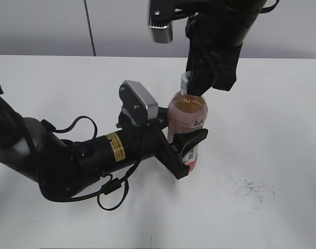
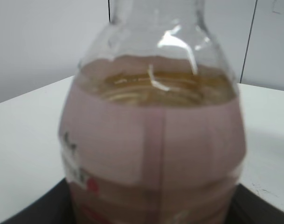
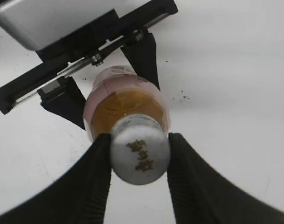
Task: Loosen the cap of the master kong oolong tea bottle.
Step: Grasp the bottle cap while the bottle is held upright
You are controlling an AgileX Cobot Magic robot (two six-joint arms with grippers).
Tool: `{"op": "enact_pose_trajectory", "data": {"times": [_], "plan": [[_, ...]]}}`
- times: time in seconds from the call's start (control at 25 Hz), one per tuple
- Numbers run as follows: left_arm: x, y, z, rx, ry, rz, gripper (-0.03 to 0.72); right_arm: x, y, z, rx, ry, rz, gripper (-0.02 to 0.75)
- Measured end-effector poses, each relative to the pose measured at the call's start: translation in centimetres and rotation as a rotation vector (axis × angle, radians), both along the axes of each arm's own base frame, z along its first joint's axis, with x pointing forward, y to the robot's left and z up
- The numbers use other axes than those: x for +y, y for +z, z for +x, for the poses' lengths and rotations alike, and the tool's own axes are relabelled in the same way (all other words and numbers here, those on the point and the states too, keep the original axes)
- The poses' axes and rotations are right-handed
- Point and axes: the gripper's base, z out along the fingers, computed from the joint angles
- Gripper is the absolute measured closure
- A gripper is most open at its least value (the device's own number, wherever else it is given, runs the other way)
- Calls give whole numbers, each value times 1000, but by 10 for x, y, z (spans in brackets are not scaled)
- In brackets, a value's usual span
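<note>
Around the cap [image 3: 141, 156], seemingly touching, right pincer [image 3: 140, 156].

1. The bottle [image 1: 188, 116] stands upright on the table [image 1: 261, 135], near its middle.
2. The left end effector [image 1: 184, 148] reaches in from the left, with one finger on each side of the bottle's lower body.
3. The right end effector [image 3: 139, 156] comes down from above, its fingers [image 3: 97, 168] touching the cap [image 3: 140, 154] on opposite sides.
4. The cap sits on top of the bottle.
</note>
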Motion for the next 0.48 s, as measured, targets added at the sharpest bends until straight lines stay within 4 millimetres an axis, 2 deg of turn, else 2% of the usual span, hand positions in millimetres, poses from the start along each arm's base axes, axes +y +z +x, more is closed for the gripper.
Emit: {"op": "enact_pose_trajectory", "data": {"times": [0.08,0.2,0.28,0.48], "plan": [[0,0,0,-1,-1,1,299,0,0,0,6,-2,2,426],[0,0,0,2,0,-1,299,1,-1,-2,37,-48,17,295],[0,0,0,3,1,-2,299,2,-2,-2,56,-90,26,237],[0,0,0,5,1,-3,299,3,3,-1,95,-268,68,199]]}}
